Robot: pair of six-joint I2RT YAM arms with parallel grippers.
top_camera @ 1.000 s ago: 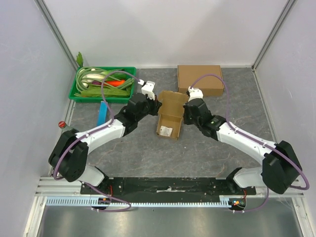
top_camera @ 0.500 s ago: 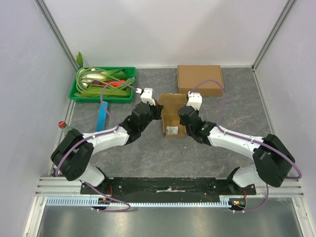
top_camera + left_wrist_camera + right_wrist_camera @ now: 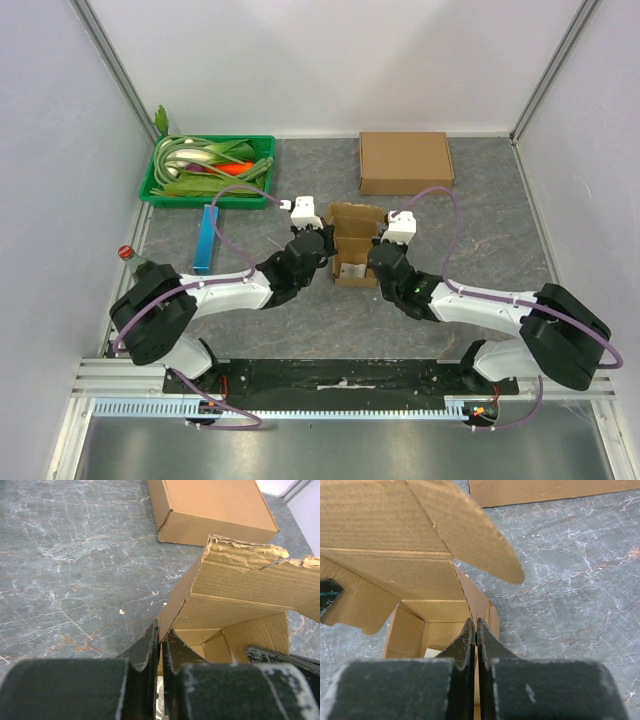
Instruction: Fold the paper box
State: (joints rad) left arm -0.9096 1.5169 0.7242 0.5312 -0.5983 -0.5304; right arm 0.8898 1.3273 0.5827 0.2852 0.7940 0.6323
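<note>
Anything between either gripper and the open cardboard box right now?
Nothing visible. The left gripper and right gripper each pinch a side wall of the open box, on opposite sides.

Count: two boxes are sitting on the grey desk, one open brown cardboard box and one closed flat brown cardboard box. One green plastic tray is holding greens, number unclear. One blue flat strip and one red-capped bottle are lying at left.

Robot lab test cell: plain white panel walls, silver aluminium frame posts, grey stone-patterned tabletop, black mounting plate.
</note>
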